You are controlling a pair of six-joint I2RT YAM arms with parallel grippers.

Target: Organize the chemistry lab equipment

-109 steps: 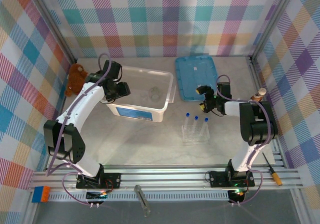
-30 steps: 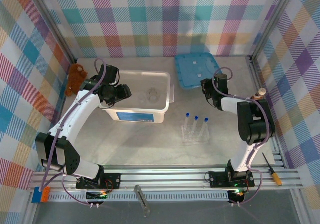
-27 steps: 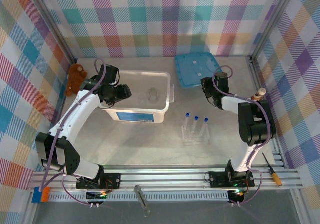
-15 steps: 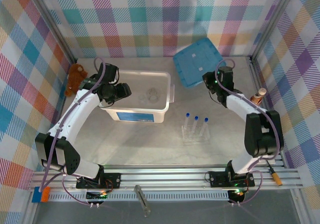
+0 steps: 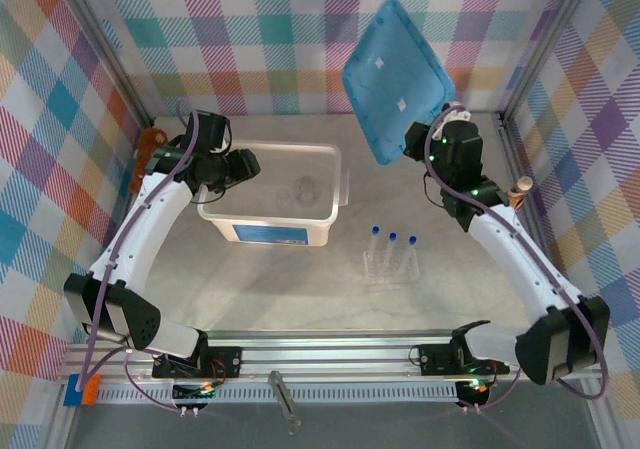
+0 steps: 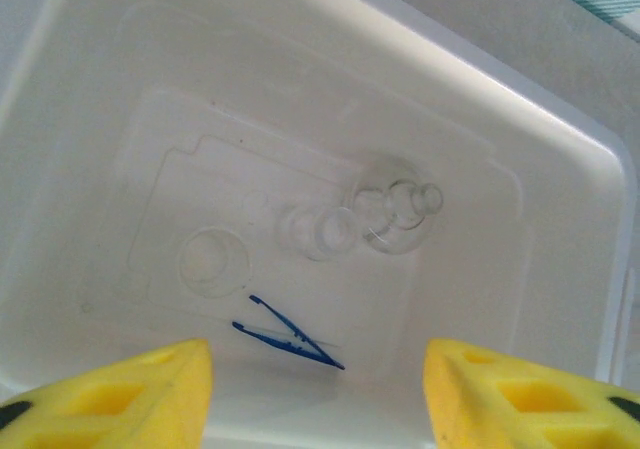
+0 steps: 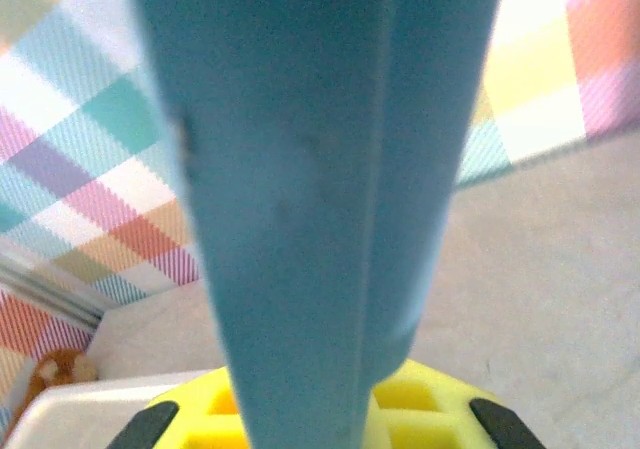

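No text, brand or number can be read anywhere.

The white bin (image 5: 316,231) at the left-centre of the table carries a blue label (image 5: 272,230) on its near wall. From the top view it shows only as a blue strip, and any print on it is too small to make out.

The blue lid (image 5: 395,79), raised at the far right, bears two small white stickers (image 5: 398,104) on its face. Both appear as pale patches with no legible characters.

In the left wrist view, the bin's floor shows faint moulded outlines (image 6: 190,184), which form no letters that can be told.
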